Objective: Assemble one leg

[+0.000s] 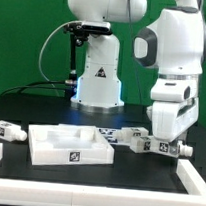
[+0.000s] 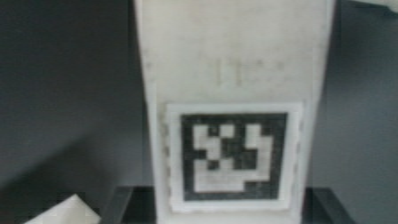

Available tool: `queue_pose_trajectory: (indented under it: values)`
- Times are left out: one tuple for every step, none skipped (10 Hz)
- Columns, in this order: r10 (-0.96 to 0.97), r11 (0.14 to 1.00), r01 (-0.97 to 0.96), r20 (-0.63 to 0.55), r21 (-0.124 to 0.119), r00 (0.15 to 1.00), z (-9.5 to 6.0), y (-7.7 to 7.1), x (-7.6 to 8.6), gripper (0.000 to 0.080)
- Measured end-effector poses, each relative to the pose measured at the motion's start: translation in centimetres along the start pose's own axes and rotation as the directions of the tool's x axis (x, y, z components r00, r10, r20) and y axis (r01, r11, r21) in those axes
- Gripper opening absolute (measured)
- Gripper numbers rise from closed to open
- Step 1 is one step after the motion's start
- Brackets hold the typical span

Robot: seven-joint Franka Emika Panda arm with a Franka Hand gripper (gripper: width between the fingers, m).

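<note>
In the wrist view a white leg [image 2: 231, 90] with a black-and-white tag fills the middle. It lies lengthwise between my gripper's [image 2: 231, 206] two dark fingers [image 2: 132, 203], which press against its sides at one end. In the exterior view my gripper [image 1: 166, 142] is down at the table on the exterior view's right, on that leg [image 1: 168, 148]. Another leg [image 1: 138, 142] lies just beside it, and a third leg [image 1: 8, 131] lies at the far left. The large white tray-like part [image 1: 57, 153] with a tag sits in the middle.
The marker board [image 1: 107, 131] lies behind the tray-like part. White border rails [image 1: 197, 181] run along the table's front and sides. The robot's base [image 1: 98, 81] stands at the back. A white corner [image 2: 63, 212] of some part shows beside one finger in the wrist view.
</note>
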State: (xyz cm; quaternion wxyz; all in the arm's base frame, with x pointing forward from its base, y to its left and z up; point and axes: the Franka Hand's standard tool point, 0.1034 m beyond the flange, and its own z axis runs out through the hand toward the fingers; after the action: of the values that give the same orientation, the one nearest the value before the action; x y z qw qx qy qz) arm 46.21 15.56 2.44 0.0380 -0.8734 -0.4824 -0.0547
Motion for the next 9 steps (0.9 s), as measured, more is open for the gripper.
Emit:
queue_pose_trajectory:
  values:
    - [-0.003, 1.000, 0.003, -0.006, -0.001, 1.000, 0.1, -0.4, 0.3, 0.0285]
    - [-0.023, 1.000, 0.023, -0.020, 0.002, 1.000, 0.5, -1.7, 1.1, 0.0285]
    - [-0.018, 1.000, 0.018, -0.027, 0.004, 0.999, 0.7, -2.5, 1.7, 0.0285]
    - [-0.020, 1.000, 0.020, -0.023, 0.010, 1.000, 1.0, -2.9, 1.6, 0.0285]
    - [-0.015, 1.000, 0.015, -0.016, 0.021, 1.000, 1.6, -3.0, 1.2, 0.0285]
    - [-0.012, 1.000, 0.012, -0.016, 0.021, 1.000, 1.8, -3.0, 1.0, 0.0285]
    - [-0.012, 1.000, 0.012, -0.017, 0.021, 1.000, 1.8, -3.0, 1.0, 0.0285]
    - [-0.012, 1.000, 0.012, -0.017, 0.021, 1.000, 1.8, -3.0, 1.0, 0.0340]
    - [-0.012, 1.000, 0.012, -0.016, 0.021, 1.000, 1.8, -3.0, 1.0, 0.0340]
